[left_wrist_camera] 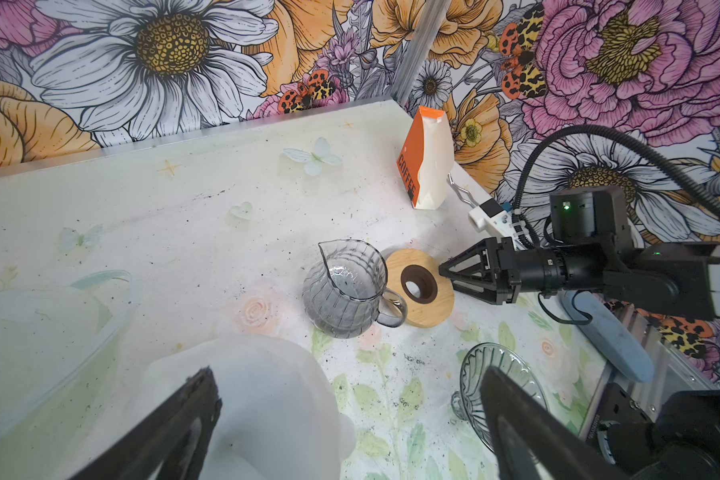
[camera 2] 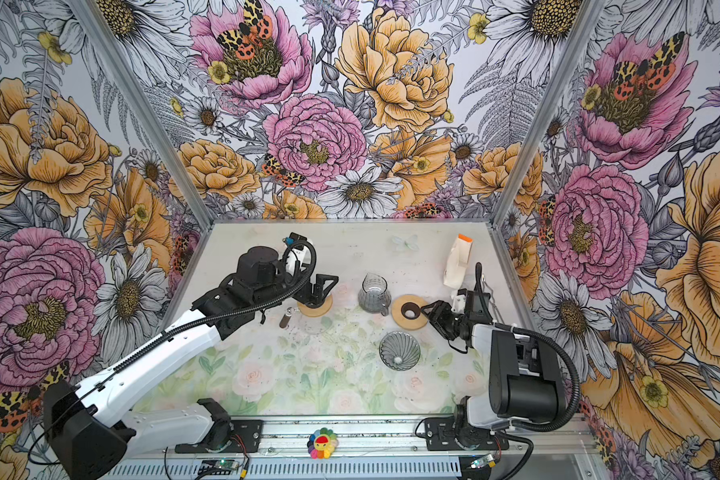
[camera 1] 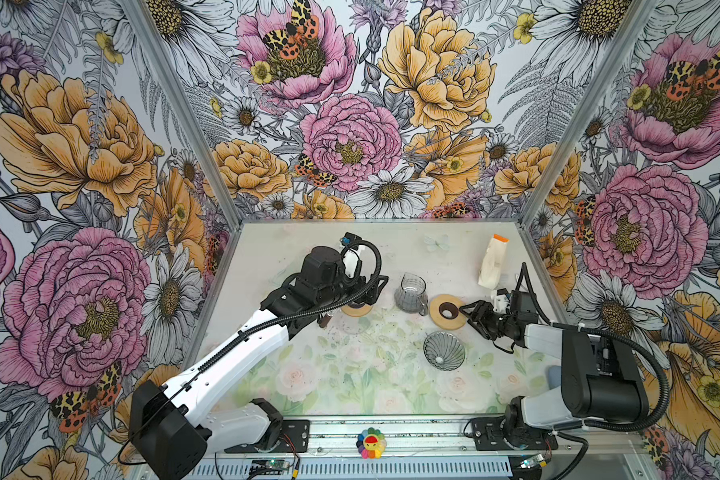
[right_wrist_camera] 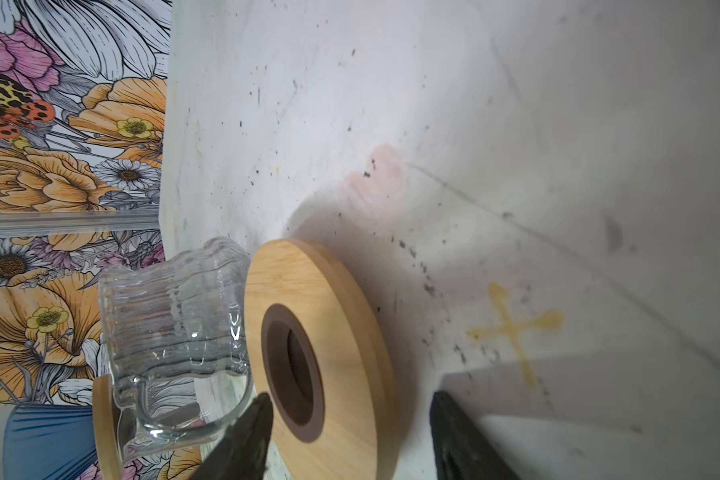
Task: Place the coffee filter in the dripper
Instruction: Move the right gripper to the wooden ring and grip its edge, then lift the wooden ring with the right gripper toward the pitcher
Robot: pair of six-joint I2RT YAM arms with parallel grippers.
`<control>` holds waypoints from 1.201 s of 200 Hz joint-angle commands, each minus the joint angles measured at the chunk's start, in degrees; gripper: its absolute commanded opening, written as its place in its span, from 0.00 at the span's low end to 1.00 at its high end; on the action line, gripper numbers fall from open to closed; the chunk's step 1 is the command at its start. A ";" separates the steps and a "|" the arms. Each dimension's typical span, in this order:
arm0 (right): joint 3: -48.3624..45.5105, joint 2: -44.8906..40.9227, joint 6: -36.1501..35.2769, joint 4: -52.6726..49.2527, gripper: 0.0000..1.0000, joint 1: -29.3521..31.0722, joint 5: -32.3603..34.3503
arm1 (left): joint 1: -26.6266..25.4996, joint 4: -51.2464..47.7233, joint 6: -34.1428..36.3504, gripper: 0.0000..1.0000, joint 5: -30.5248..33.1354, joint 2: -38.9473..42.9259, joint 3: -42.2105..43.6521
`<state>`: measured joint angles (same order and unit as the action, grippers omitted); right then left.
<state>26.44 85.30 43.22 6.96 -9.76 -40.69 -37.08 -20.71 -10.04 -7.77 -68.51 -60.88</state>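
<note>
Dripper point(camera 1: 444, 350) stands upright, mouth facing up

Place: a robot test cell, of the kind found in a lab.
Enclosure: aluminium posts point(camera 1: 182, 112) frame walls point(camera 1: 350, 124) of printed flower panels around one table point(camera 1: 308, 241).
Rig: a left arm point(camera 1: 233, 353) and a right arm point(camera 1: 599, 374) are bolted to a metal rail point(camera 1: 412, 434) along the table's near edge, with a bare circuit board point(camera 1: 267, 462) and loose wiring below.
Props: a glass dripper point(camera 1: 444, 350), a carafe point(camera 1: 411, 293) and a coffee bag point(camera 1: 493, 262) stand on the speckled, flower-printed top.
</note>
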 commanded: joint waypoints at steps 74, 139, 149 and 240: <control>1.21 4.35 0.76 -2.01 0.61 2.02 0.57 | -0.56 0.93 0.19 0.99 -0.50 -0.83 -2.30; 2.81 6.50 1.05 -0.82 0.53 4.56 1.87 | -0.63 0.89 0.11 0.99 -0.60 -1.11 -2.27; 3.15 6.66 1.01 -0.97 0.50 4.86 2.16 | -0.62 0.90 -0.01 0.99 -0.68 -1.10 -2.25; 4.97 0.59 -1.02 -4.48 0.30 4.58 6.36 | -0.62 0.89 -0.15 0.99 -0.91 -1.27 -2.00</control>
<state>29.71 87.72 43.81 4.84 -5.41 -37.60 -37.34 -20.71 -10.07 -7.77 -69.17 -61.19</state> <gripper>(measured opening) 0.325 0.987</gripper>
